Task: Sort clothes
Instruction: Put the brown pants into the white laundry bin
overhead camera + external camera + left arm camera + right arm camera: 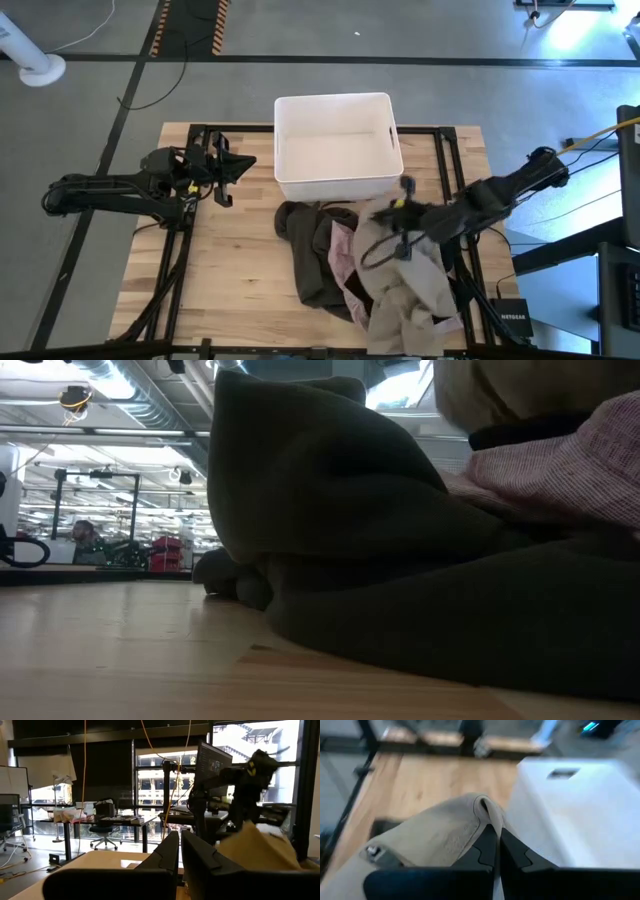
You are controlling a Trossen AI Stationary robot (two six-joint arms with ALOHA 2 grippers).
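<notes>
Firmly pinched: right gripper (495,836) closed tight on a fold of the beige-tan garment (405,275), with the cloth bunched over the fingertips and the rest draped down toward the pile. Sits just in front of the white bin (335,105), near its front right corner, per the high view. Below and beside it, the remaining clothes: the large dark olive-brown garment (310,250) spread on the table (230,260), and the light pink garment (345,262) tucked between olive and beige.

To do the step well, probably: lift straight up until the trailing hem clears the pile, so as not to drag the pink piece along. Then carry over the bin's front wall with height to spare, since hanging cloth could snag the rim or tip the light bin. Release only once the bulk hangs inside the walls. Grip looks to be on a thin fold only, so slow, smooth motion is advisable to avoid slippage.

Left gripper (225,168) parked near the table's left edge, well apart from the pile, fingers nearly together and holding nothing.
</notes>
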